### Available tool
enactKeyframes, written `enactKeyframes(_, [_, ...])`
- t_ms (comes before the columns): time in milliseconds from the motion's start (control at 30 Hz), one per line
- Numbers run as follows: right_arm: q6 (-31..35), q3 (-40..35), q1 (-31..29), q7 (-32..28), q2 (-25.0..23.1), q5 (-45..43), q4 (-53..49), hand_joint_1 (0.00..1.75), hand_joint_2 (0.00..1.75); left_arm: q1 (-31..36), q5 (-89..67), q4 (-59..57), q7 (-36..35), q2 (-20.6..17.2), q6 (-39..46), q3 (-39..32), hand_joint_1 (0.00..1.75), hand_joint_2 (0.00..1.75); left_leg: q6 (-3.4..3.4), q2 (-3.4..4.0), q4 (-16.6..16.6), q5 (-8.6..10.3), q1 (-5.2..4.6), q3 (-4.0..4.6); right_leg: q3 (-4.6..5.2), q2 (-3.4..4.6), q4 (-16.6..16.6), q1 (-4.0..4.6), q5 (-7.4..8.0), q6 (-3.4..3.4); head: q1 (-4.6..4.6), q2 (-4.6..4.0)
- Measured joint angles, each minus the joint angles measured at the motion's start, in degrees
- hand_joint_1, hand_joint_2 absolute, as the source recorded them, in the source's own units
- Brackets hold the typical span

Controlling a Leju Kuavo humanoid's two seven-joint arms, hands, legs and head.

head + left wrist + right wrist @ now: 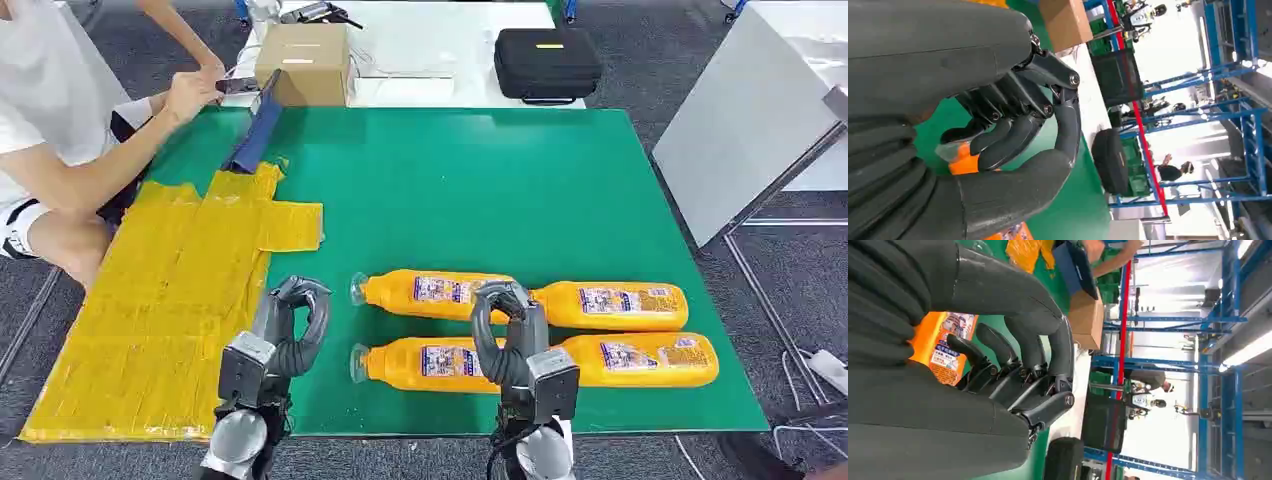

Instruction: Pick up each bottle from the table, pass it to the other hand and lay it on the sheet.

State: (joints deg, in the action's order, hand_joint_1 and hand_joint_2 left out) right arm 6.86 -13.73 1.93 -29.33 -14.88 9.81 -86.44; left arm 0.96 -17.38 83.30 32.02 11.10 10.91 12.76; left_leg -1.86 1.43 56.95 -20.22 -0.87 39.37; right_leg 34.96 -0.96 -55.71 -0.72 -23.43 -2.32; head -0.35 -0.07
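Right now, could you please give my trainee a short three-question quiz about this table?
1. How many orange bottles lie on the green table?
2. True or false: a bottle already lies on the yellow sheet.
3. Which hand hovers over the near bottles: A) left hand, B) right hand?

Key: 1. Four, two near bottles and two far bottles. 2. False. 3. B.
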Motion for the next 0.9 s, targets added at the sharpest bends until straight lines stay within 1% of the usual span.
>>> enactKeyframes(100, [0.0,-0.1,0.0,0.0,0.0,0.0,0.1,1.75,1.75,0.1,0.0,0.0,0.0,0.0,0.0,0.0,1.75,1.75,0.01,0.00,0.0,-0.01,0.01,0.00,0.01,0.00,0.0,0.01,-0.07,0.11,0.00,0.00])
enactKeyframes(900, [0.0,-0.2,-0.1,0.0,0.0,0.0,0.3,1.75,1.75,0.2,0.0,-0.1,0.0,0.0,0.1,0.3,1.75,1.75,0.01,0.01,0.0,-0.01,0.01,0.00,0.02,0.00,0.0,0.01,-0.07,0.10,0.00,0.00])
